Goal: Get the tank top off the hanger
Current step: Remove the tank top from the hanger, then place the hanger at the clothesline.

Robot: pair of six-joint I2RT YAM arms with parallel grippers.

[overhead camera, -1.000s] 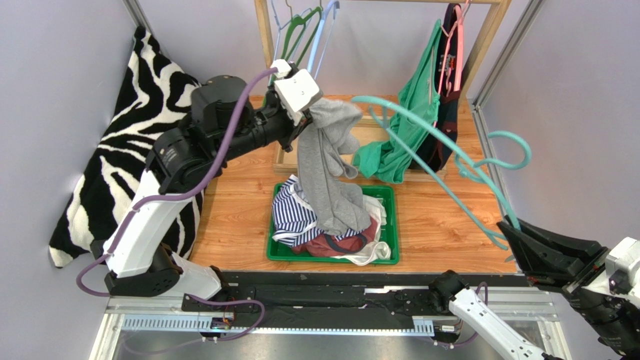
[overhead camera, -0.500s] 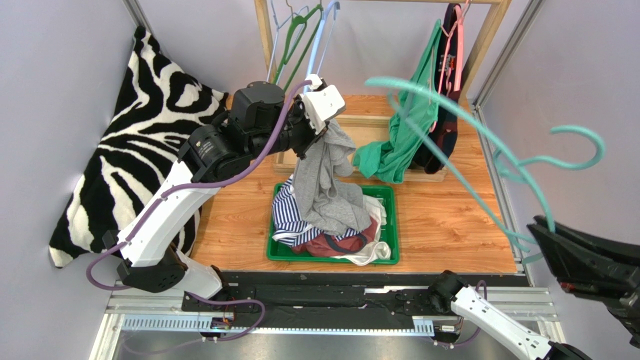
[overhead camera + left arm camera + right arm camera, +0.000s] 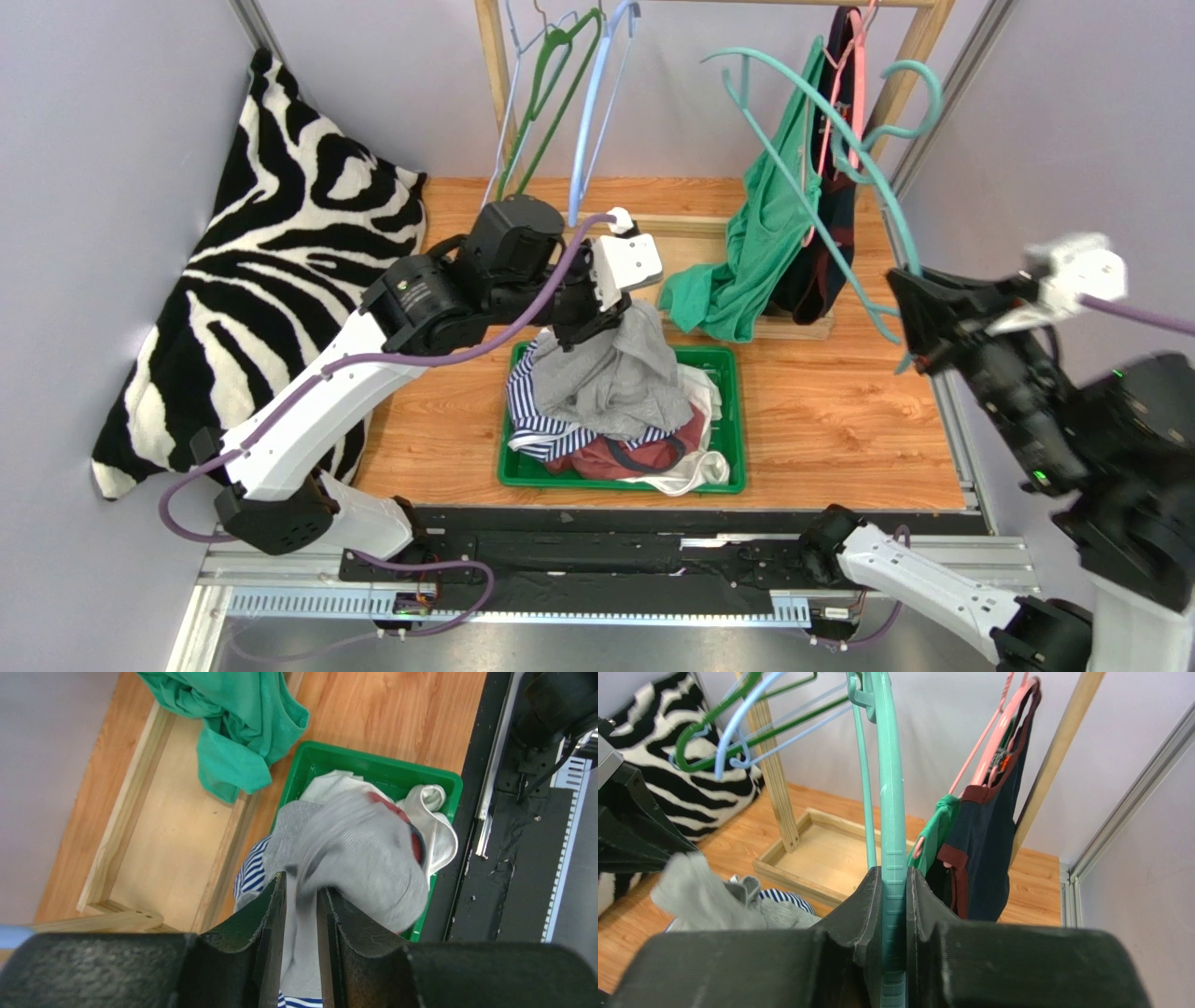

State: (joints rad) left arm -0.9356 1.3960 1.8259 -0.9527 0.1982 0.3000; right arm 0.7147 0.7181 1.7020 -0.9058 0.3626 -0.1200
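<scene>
The tank top (image 3: pixel 603 371) is plain heather grey, over a navy-and-white striped garment (image 3: pixel 537 399), a maroon one (image 3: pixel 610 459) and a white cloth (image 3: pixel 694 473) in a bright green tray (image 3: pixel 386 770). The teal hanger (image 3: pixel 889 777) stands out from the green hanger (image 3: pixel 683 740), the pale blue hanger (image 3: pixel 596 105) and the pink hanger (image 3: pixel 980 745), which carries a dark navy top (image 3: pixel 973 854) with maroon trim beside an emerald green garment (image 3: pixel 744 259). The throw (image 3: pixel 267 266) has a black-and-white zebra pattern, the floor (image 3: pixel 828 406) is orange-brown wood grain, and the walls (image 3: pixel 112 112) are pale lavender.
</scene>
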